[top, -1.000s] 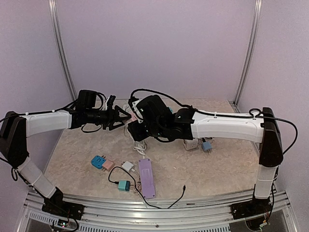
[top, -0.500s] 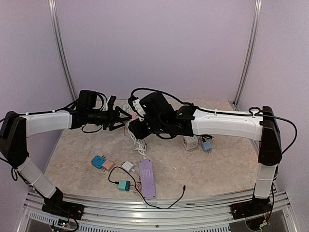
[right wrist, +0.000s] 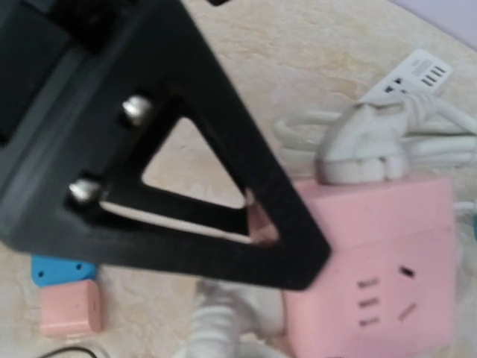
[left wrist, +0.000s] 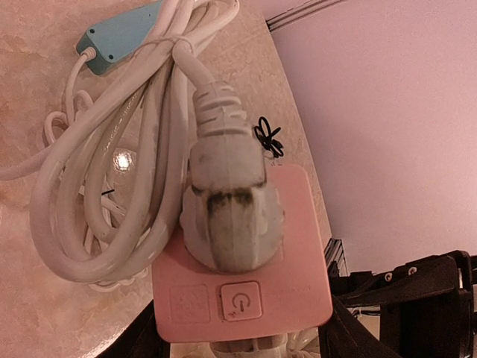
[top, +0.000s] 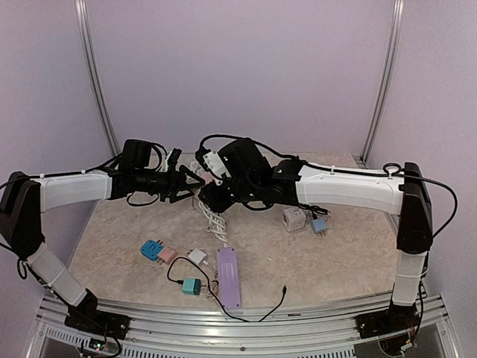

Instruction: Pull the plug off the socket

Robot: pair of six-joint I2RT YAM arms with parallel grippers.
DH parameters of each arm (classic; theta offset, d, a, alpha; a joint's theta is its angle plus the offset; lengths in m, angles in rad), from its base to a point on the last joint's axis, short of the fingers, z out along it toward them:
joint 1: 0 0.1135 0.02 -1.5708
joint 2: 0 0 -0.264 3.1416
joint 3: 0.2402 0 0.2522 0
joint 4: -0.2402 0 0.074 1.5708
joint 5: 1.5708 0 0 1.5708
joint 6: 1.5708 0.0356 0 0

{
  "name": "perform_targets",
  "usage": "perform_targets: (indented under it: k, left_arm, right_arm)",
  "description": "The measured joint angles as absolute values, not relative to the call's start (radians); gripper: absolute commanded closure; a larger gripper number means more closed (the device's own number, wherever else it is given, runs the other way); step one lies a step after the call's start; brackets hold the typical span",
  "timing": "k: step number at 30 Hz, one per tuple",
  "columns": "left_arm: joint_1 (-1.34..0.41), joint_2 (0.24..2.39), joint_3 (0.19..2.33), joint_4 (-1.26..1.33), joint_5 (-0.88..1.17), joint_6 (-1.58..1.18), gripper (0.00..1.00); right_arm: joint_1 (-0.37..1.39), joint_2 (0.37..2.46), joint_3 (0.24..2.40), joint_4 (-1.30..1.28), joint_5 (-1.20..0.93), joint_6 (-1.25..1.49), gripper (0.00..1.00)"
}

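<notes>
Pink plastic socket block point(left wrist: 246, 287), with a square power button on its face, is held in the air above the far middle of the beige, stone-patterned tabletop point(top: 350, 257), between the two wrists. The white plug point(left wrist: 227, 216), grey-smudged along its body, is seated in the block's upper face. Its thick white cable point(left wrist: 89, 186) runs away from the plug in a loose coil beside and partly under the block. A teal power strip point(left wrist: 119, 37) lies at the far end of that coil. The left tool point(top: 192, 181) pinches the pink block: its black fingers point(left wrist: 138, 339) stand against the block's two sides, and in the right wrist view one triangular finger touches the block's edge. The right tool point(top: 216, 195) hovers just beside the block from the other side. Its own fingers are hidden under the wrist, so whether it is spread or pressed together cannot be told. Nearer the arm bases, well apart from the block, lie a lilac power strip point(top: 227, 276), a blue adapter point(top: 152, 249), a pink adapter point(top: 168, 254) and a teal adapter point(top: 191, 286). To the right lie a white cube socket point(top: 294, 219) and a small blue plug point(top: 320, 225).
</notes>
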State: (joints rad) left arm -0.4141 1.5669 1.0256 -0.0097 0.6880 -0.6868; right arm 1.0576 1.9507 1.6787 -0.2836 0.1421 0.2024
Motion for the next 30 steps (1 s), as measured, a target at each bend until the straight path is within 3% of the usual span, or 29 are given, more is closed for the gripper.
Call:
perform_targets:
  k: [11,16,19,21,26,30]
  left_arm:
    - [-0.414,1.567,1.027,-0.023,0.688,-0.677,0.70]
    - [-0.414,1.567,1.027,-0.028,0.687,-0.671,0.70]
    - [-0.414,1.567,1.028,-0.033,0.683,-0.668,0.70]
    - [-0.413,1.567,1.028,-0.035,0.682,-0.667,0.69]
    - [-0.413,1.567,1.037,-0.046,0.676,-0.662,0.51]
    - [-0.416,1.567,1.037,-0.047,0.676,-0.662,0.23]
  right_arm:
    - [1.056,1.981,1.711,-0.287,0.069,0.158,0.69]
    - [1.053,1.998,1.726,-0.287,0.055,0.156,0.83]
    - [1.053,2.003,1.735,-0.293,0.054,0.157,0.99]
    - [1.052,2.003,1.736,-0.296,0.053,0.163,1.00]
    - [1.037,1.999,1.720,-0.269,0.035,0.193,1.00]
    - [1.009,1.953,1.616,-0.162,-0.041,0.243,1.00]
